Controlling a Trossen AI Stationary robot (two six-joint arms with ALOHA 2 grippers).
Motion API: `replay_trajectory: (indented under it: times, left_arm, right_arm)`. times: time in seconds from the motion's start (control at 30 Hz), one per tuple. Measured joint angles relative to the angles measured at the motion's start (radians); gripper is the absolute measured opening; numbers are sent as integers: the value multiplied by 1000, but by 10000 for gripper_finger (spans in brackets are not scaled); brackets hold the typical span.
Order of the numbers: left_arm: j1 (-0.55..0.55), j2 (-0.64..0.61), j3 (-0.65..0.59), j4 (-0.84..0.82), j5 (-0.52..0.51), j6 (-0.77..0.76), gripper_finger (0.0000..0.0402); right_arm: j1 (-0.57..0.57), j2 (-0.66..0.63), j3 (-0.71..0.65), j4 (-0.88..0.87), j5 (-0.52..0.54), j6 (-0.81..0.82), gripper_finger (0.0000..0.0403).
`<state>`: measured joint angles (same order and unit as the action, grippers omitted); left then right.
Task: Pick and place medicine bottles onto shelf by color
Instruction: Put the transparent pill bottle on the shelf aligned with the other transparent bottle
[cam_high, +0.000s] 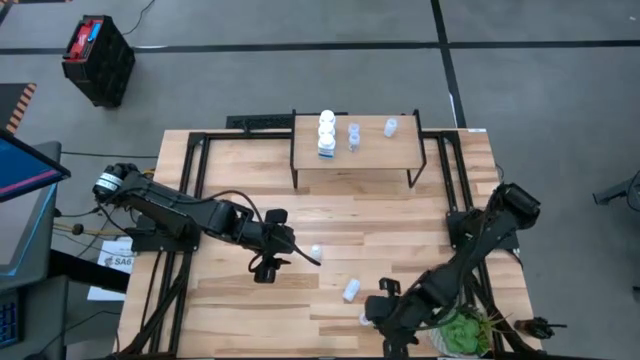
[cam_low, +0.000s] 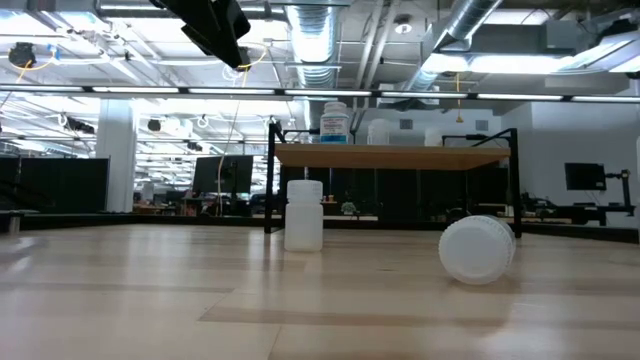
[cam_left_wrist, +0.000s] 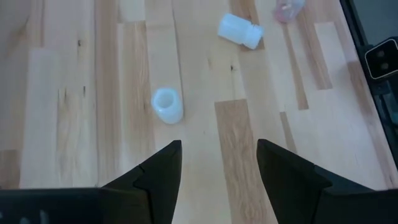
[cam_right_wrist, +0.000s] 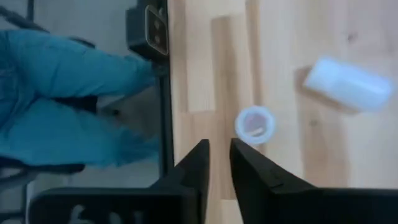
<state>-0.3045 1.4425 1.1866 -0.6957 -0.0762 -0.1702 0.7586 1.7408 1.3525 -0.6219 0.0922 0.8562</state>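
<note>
Wooden surface (cam_high: 340, 215) carrying loose bottles: left pincer (cam_left_wrist: 217, 163) part open, high and to the left of an upright bottle (cam_left_wrist: 167, 105); right pincer (cam_right_wrist: 217, 154) narrowly parted near a small bottle (cam_right_wrist: 254, 124), holding nothing.

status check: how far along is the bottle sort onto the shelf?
Done: the shelf already carries several bottles, white ones lined up at one side, pale ones beside them.
In hand: nothing. The left claw is part open, high and to the left of an upright bottle; the right claw is nearly closed beside a small bottle, empty.
Left: three bottles on the table, including a tipped white one.
</note>
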Motion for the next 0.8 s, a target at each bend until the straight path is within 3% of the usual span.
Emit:
replay_trajectory:
  times: [0.27,0.4,0.6,0.8]
  left_arm:
    - [0,0,0,-1,0,0,194]
    - [0,0,0,-1,0,8,194]
    - [-1,-1,0,-4,-1,8,194]
    - [-17,-1,1,-22,-1,10,194]
  right_arm:
    - [-78,10,0,22,-104,-25,195]
    - [-129,-17,1,74,-172,-65,226]
    - [-172,-14,0,86,-283,-84,234]
    - [-168,-9,0,64,-281,-86,221]
